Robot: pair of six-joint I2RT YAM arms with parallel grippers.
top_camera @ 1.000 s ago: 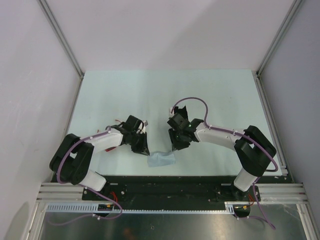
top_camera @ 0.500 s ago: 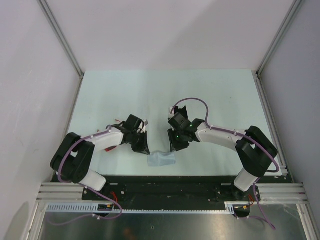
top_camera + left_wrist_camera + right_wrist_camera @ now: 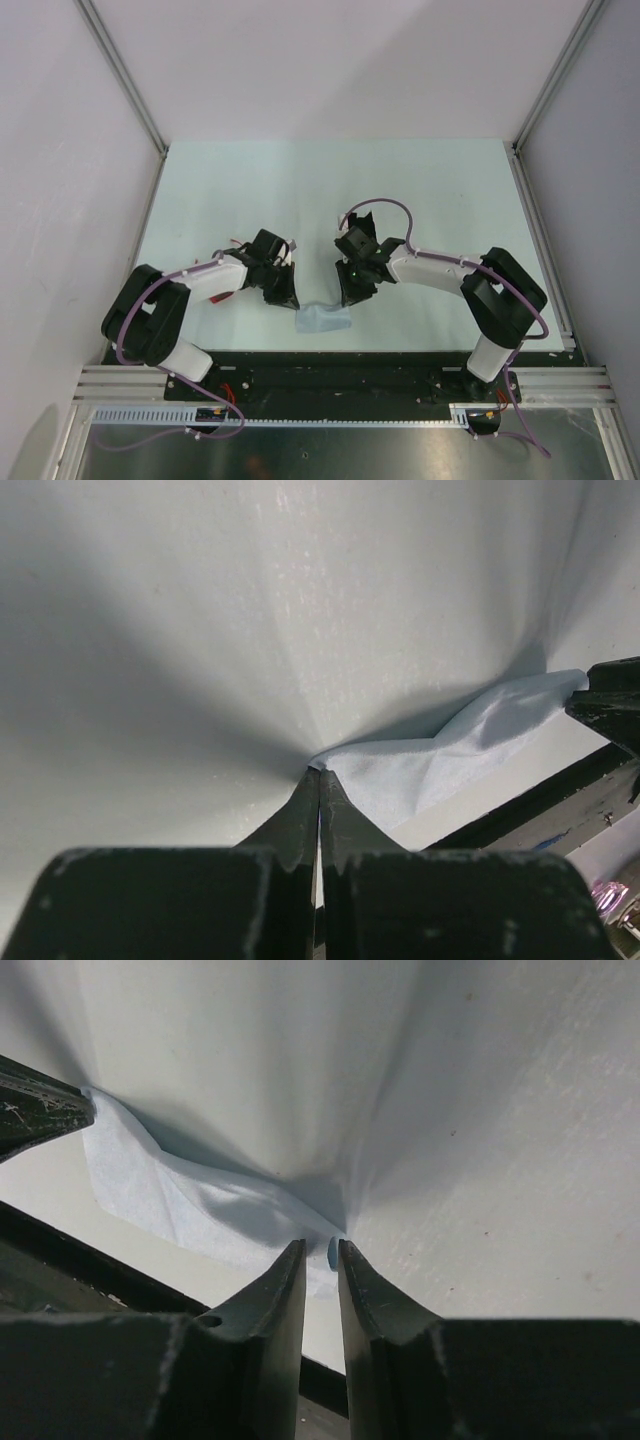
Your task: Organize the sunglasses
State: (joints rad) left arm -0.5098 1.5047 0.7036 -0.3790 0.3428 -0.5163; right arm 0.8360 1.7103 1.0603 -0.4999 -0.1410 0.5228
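Note:
The red sunglasses are partly visible under the left arm. A light-blue cloth (image 3: 322, 320) lies crumpled near the table's front edge, between the two grippers. My left gripper (image 3: 290, 300) is shut on the cloth's left corner; in the left wrist view its tips (image 3: 319, 772) pinch the edge of the cloth (image 3: 440, 765). My right gripper (image 3: 347, 298) is at the cloth's right corner. In the right wrist view its jaws (image 3: 320, 1247) stand a narrow gap apart, with a bit of the cloth (image 3: 190, 1210) against the inner side of one fingertip.
The pale table (image 3: 330, 190) ends at a black front rail (image 3: 330, 360) just below the cloth. Metal frame posts stand at the back corners. The white patterned case is not in view.
My right gripper has shifted slightly towards the table's front edge. The cloth has bunched up a little between them. The left arm has barely moved.

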